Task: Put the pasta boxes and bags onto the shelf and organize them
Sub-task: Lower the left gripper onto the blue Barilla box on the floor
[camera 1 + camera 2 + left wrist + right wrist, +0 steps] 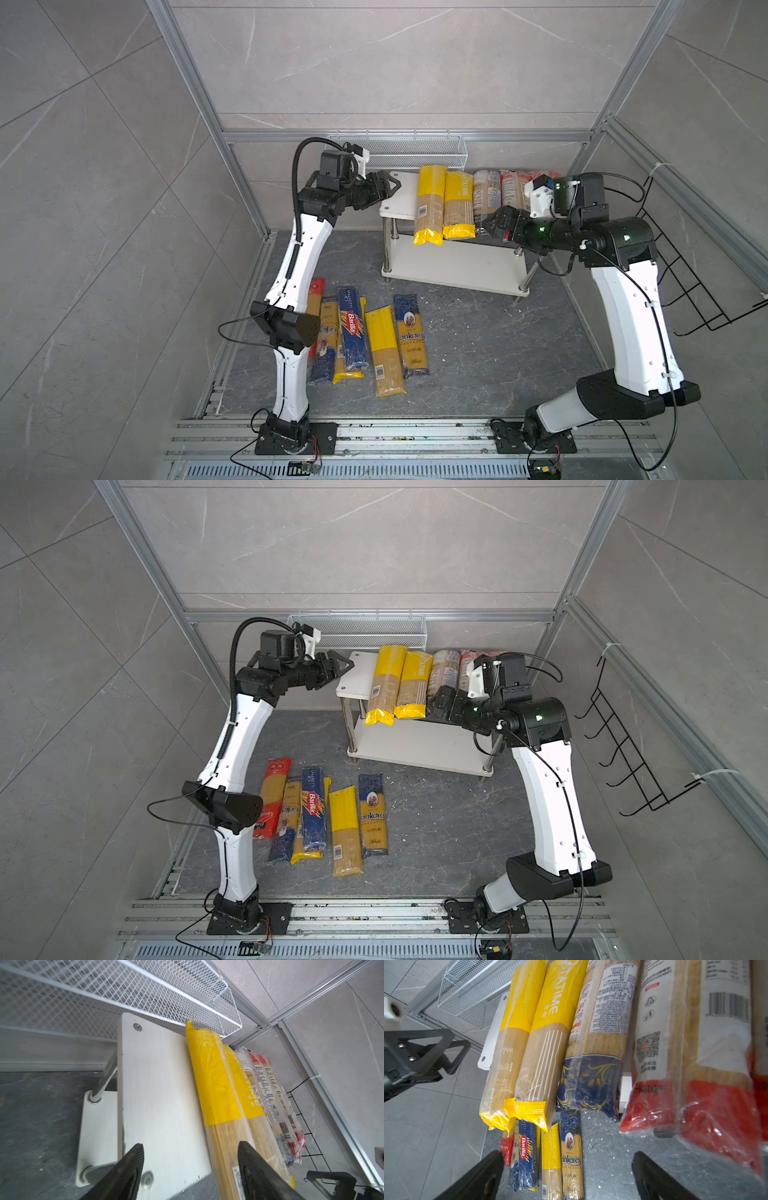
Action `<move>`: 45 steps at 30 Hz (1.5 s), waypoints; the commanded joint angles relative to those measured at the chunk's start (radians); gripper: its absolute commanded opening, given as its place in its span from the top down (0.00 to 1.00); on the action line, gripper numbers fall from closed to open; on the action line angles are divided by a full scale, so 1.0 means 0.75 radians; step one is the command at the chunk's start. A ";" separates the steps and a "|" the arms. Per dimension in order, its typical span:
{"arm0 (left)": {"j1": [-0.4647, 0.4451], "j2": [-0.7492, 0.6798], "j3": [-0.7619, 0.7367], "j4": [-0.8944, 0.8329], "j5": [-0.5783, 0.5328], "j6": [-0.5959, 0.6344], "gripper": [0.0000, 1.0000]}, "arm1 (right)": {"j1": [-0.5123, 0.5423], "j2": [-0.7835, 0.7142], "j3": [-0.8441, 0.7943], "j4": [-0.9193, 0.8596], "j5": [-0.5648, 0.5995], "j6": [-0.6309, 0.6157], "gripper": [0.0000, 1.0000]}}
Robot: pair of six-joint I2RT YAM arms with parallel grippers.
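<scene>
The shelf [399,195] is white. On it lie yellow-ended bags [546,1043], a navy-ended bag [591,1076] with gold scrolls, and red-ended bags [695,1101]. The Barilla box [353,332] is dark blue.

Readable print on the pasta packs
"Barilla" and "SPAGHETTI" stand on the dark blue box [352,332] lying on the floor [478,353], "ankara" on the navy-ended bag [410,334] nearby. On the shelf [395,199], the yellow bag [550,1022] reads "STATIME"; the red-ended bags [652,1043] show a QR code and a barcode.

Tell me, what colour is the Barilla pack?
Dark blue with a red logo; the Barilla pack shows best in a top view.
</scene>
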 commanded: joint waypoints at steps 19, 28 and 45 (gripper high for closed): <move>-0.415 -1.271 -1.750 -0.256 -0.866 -0.292 0.10 | 0.196 -0.113 -0.196 0.057 0.160 -0.157 0.00; -0.595 -1.379 -2.142 -0.212 -0.963 -0.584 0.08 | 0.342 -0.225 -0.314 0.074 0.275 -0.117 0.00; -0.511 -0.871 -2.233 0.141 -0.906 -0.548 0.00 | 0.361 -0.321 -0.356 0.031 0.331 -0.097 0.00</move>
